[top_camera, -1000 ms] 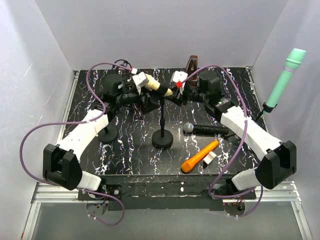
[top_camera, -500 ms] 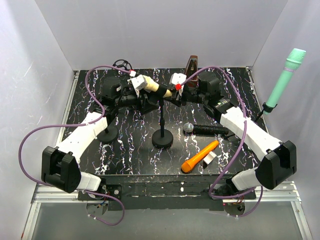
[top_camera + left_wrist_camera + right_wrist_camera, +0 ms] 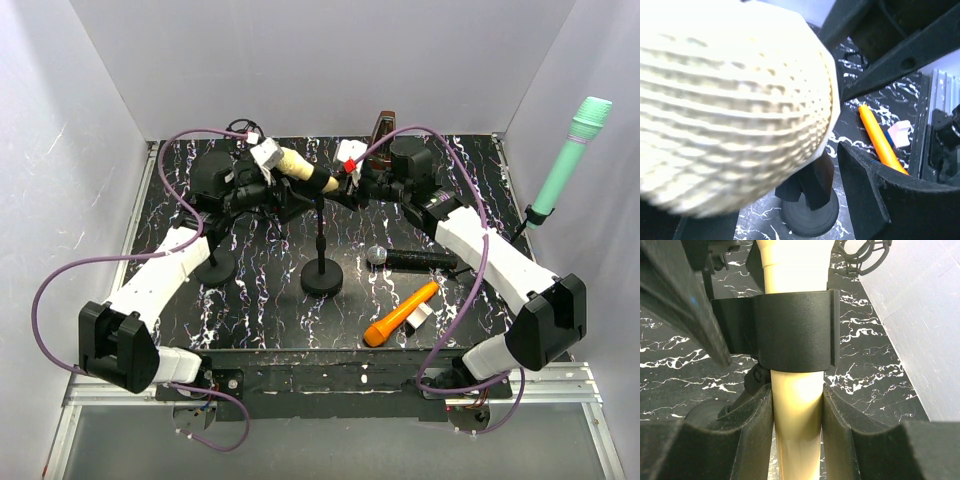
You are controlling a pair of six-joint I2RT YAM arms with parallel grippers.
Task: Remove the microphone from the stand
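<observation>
A cream microphone (image 3: 300, 172) lies tilted in the black clip (image 3: 322, 192) atop a thin black stand with a round base (image 3: 322, 276). My right gripper (image 3: 346, 178) is shut on the handle's tail; in the right wrist view the handle (image 3: 795, 420) sits pressed between both fingers (image 3: 747, 435), just below the clip (image 3: 790, 330). My left gripper (image 3: 266, 160) is at the mesh head. In the left wrist view the head (image 3: 730, 100) fills the frame, one finger (image 3: 875, 195) stands apart from it, and the other finger is hidden.
A black microphone (image 3: 415, 259), an orange microphone (image 3: 400, 313) and a small white block (image 3: 419, 316) lie right of the stand. A second stand base (image 3: 215, 266) is on the left. A green microphone (image 3: 570, 160) stands at the right wall, a brown object (image 3: 384, 125) at the back.
The microphone, with both grippers, has shifted slightly to the left. The stand's pole stands about as upright as before; its base has barely moved.
</observation>
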